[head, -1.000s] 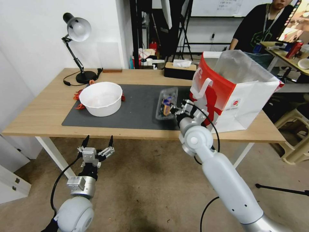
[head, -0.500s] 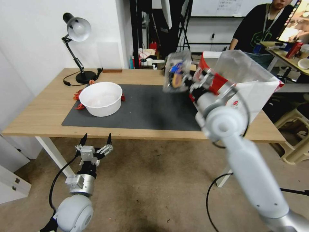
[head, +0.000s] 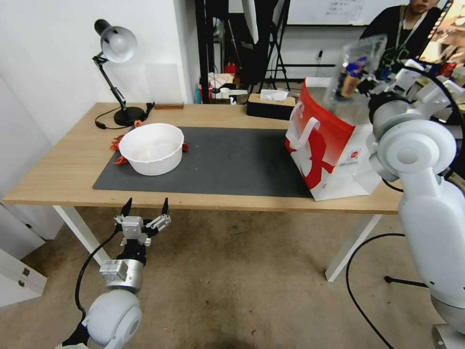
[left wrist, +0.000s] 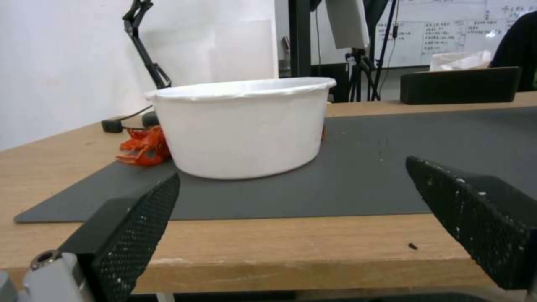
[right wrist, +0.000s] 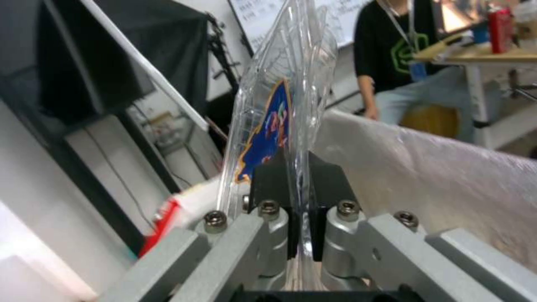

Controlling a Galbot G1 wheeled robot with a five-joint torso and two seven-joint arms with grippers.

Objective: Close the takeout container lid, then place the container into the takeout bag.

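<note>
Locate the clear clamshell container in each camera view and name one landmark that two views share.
Head view: the container is held up by the right gripper, above the open top of the takeout bag.
Left wrist view: no container here; the white bowl stands on the dark mat.
Right wrist view: the container is edge-on, pinched between the fingers.
Shared landmark: the bag's foil lining.

No word or number can be read clearly in these views. The takeout bag (head: 334, 145) carries a small round red logo on its white side, but the letters are too small to read. The container (right wrist: 280, 113) has a blue label with coloured marks, which is blurred. A whiteboard (left wrist: 442, 33) behind the worktop (left wrist: 280, 247) has handwritten lines, too faint to make out.
</note>
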